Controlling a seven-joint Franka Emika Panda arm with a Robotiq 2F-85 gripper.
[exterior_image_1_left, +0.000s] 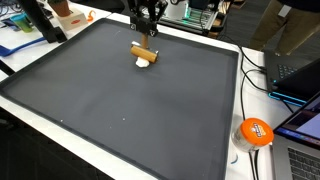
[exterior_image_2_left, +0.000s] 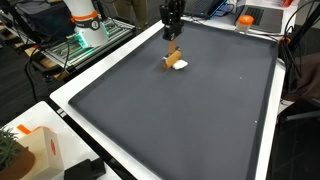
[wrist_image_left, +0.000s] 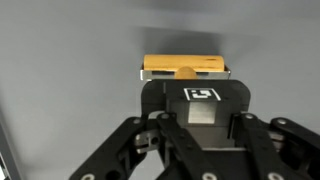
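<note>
A small tan wooden roller (exterior_image_1_left: 145, 50) hangs tilted just over a white piece (exterior_image_1_left: 143, 63) on the far part of the black mat (exterior_image_1_left: 120, 110). Both exterior views show my gripper (exterior_image_1_left: 149, 40) coming straight down onto the roller's handle and shut on it. From the opposite side, the roller (exterior_image_2_left: 172, 52) sits under the gripper (exterior_image_2_left: 172, 40), with the white piece (exterior_image_2_left: 179, 66) beside it. In the wrist view the roller (wrist_image_left: 183, 66) lies crosswise past the gripper (wrist_image_left: 185, 73), metal showing at its ends. The gripper body hides the fingertips there.
An orange round object (exterior_image_1_left: 255, 131) and a laptop (exterior_image_1_left: 300, 75) with cables lie beyond one mat edge. Green gear (exterior_image_2_left: 85, 45) and a white and orange unit (exterior_image_2_left: 82, 15) stand past another. A white box (exterior_image_2_left: 30, 145) sits at a near corner. A white border frames the mat.
</note>
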